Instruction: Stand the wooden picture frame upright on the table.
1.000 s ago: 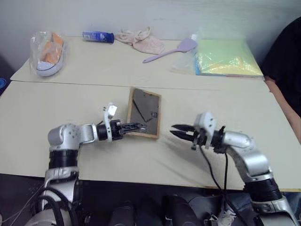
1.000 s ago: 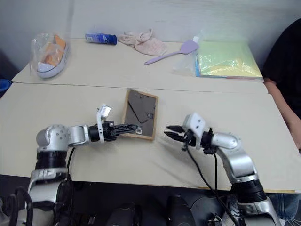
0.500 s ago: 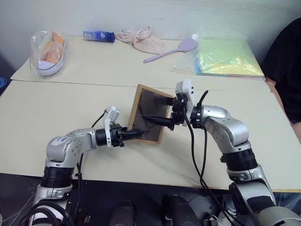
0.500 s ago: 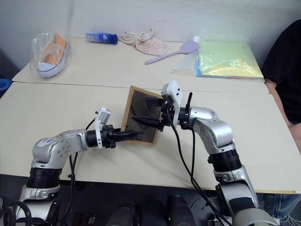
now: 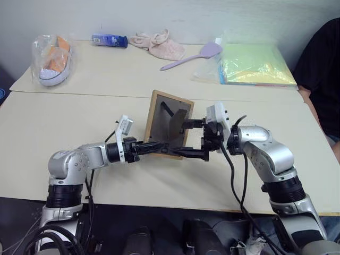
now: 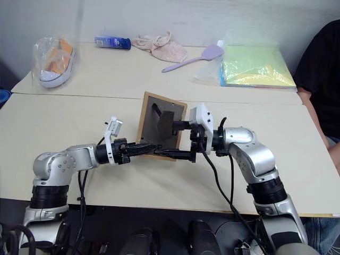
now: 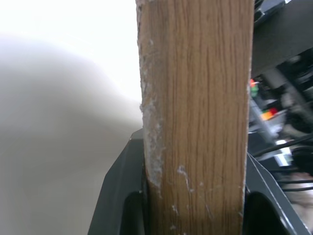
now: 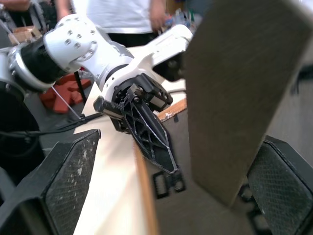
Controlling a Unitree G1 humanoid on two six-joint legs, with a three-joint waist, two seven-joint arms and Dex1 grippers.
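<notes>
The wooden picture frame (image 5: 166, 123) is tilted up off the table (image 5: 74, 119), its dark grey back turned toward me. The easel leg (image 5: 178, 120) sticks out from that back. My left gripper (image 5: 158, 145) is shut on the frame's left wooden edge (image 7: 195, 112), which fills the space between its fingers. My right gripper (image 5: 180, 139) comes in from the right and is open wide. One finger sits above and one below, and the easel leg (image 8: 239, 93) hangs between the pads without either touching it. The frame's front is hidden.
Along the far table lie a bagged shoe (image 5: 52, 57), a blue bottle (image 5: 109, 40), a pink cloth (image 5: 159, 45), a purple spatula (image 5: 194, 55) and a yellow-green folder (image 5: 256, 66). A person in black (image 5: 322, 58) sits at the right edge.
The frame has risen from nearly flat to steeply tilted in the left gripper. The right gripper swung in from the right and opened wide around the easel leg, which now stands out from the back.
</notes>
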